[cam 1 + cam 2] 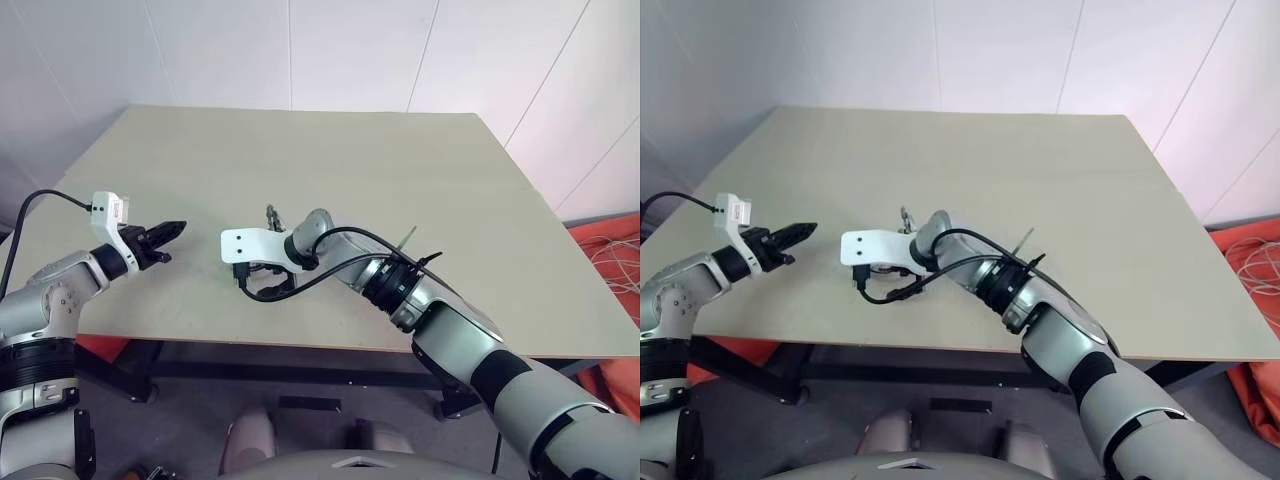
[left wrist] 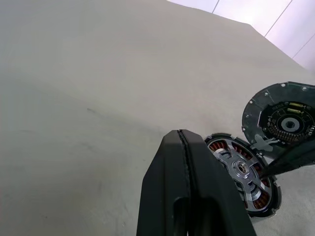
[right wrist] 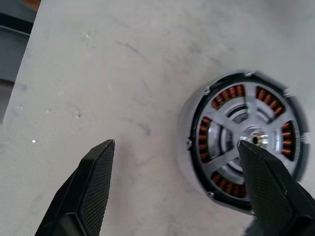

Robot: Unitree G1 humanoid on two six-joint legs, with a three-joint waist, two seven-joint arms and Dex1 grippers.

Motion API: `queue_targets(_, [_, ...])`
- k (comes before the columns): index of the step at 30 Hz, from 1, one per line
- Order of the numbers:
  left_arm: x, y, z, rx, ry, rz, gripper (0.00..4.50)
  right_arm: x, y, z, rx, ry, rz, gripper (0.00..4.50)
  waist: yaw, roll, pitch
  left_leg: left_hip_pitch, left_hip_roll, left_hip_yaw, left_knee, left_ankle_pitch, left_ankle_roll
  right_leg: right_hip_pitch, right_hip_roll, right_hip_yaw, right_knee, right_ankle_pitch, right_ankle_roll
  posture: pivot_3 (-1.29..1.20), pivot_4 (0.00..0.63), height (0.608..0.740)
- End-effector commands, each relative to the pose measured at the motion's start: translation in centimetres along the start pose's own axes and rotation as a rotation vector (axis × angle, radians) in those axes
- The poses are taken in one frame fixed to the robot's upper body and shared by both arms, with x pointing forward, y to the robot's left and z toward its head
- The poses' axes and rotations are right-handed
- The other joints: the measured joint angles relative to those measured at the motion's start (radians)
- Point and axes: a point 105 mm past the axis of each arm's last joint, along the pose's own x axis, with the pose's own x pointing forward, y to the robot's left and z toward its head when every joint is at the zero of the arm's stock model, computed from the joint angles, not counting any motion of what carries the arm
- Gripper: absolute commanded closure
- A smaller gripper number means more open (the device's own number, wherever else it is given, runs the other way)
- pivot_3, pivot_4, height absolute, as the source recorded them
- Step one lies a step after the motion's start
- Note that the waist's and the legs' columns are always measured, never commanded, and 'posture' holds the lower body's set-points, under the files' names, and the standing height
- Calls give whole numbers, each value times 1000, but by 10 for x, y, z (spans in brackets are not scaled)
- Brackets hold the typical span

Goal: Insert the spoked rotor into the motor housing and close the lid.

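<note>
Rotor [image 3: 246,142] seated in housing [image 3: 197,162] | right gripper [image 3: 177,182] wide open, empty, one finger over hub | left gripper [image 2: 183,162] shut, empty | risk: finger nudges rotor askew, lid [image 2: 283,120] won't seat

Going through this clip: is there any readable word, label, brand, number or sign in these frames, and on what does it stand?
No text can be read.
A small red mark sits on the white camera block at the left gripper's wrist; too small to read.
The motor housing, the spoked rotor seated in it and the lid show no legible marking.
The table carries no writing.
</note>
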Motion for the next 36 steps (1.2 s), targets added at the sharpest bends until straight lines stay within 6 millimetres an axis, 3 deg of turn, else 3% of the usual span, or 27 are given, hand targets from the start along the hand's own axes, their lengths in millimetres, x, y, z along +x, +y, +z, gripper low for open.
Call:
queue_targets(1, [-4,-3,20,45,-59,-5,4489,-5,-8,5,20,14,-13,0,0,0,0,0,0,0,0,0,0,0,0,0,0,0,0,0,0,740])
queue_targets(3, [-4,-2,20,45,-60,-4,4489,-4,-8,4,36,21,-9,0,0,0,0,0,0,0,0,0,0,0,0,0,0,0,0,0,0,740])
queue_targets(8, [-3,-2,22,48,-73,-1,4500,-2,-11,0,53,36,-25,1072,1,0,0,0,0,0,0,0,0,0,0,0,0,0,0,0,0,740])
queue_targets(21, [-1,-2,25,58,-89,5,4500,-4,-21,10,-40,5,-88,1055,0,0,0,0,0,0,0,1,-2,-1,0,0,2,0,0,0,0,740])
queue_targets(36, [0,-2,24,57,-88,3,4500,-22,-26,17,-275,40,-136,1055,1,-1,1,-1,0,0,0,1,-2,-1,0,0,1,0,0,0,0,740])
